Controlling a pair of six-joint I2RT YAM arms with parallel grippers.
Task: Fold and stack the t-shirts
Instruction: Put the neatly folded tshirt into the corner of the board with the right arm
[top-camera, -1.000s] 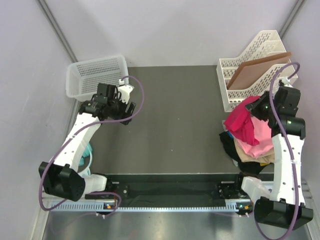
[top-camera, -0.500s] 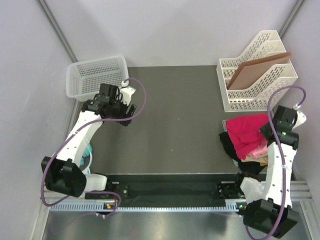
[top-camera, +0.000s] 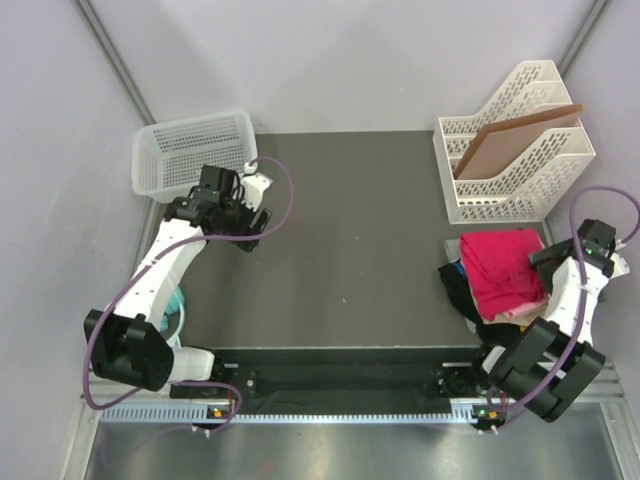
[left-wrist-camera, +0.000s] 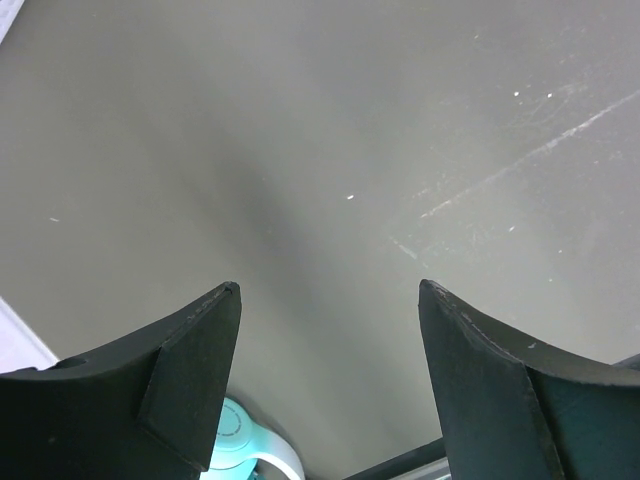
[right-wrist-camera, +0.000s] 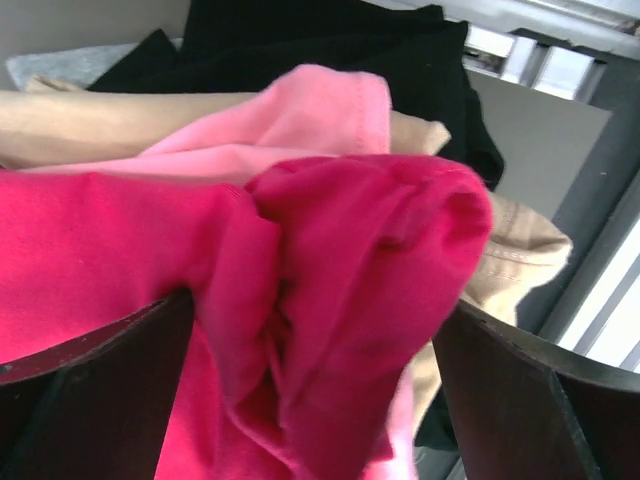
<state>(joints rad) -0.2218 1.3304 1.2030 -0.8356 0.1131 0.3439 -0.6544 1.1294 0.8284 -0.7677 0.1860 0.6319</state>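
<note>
The t-shirts lie in a pile at the right edge of the table. The crimson-pink one (top-camera: 503, 270) is on top, over light pink (right-wrist-camera: 300, 110), beige (right-wrist-camera: 90, 125) and black (right-wrist-camera: 330, 40) ones. My right gripper (top-camera: 556, 262) sits at the pile's right side, open. A bunched fold of the crimson t-shirt (right-wrist-camera: 340, 240) fills the space between its wide-spread fingers (right-wrist-camera: 315, 300). My left gripper (top-camera: 243, 226) hovers over the dark mat at the far left, open. In the left wrist view nothing lies between its fingers (left-wrist-camera: 330, 290).
A white mesh basket (top-camera: 190, 150) stands at the back left. A white file rack (top-camera: 500, 190) holding a brown board (top-camera: 515, 140) stands at the back right. A teal object (left-wrist-camera: 235, 440) lies on the mat at its front left, by the left arm.
The right arm has swung down and to the right, laying the lifted crimson t-shirt flatter on the pile, and its jaws have come apart. The left arm has barely moved.
</note>
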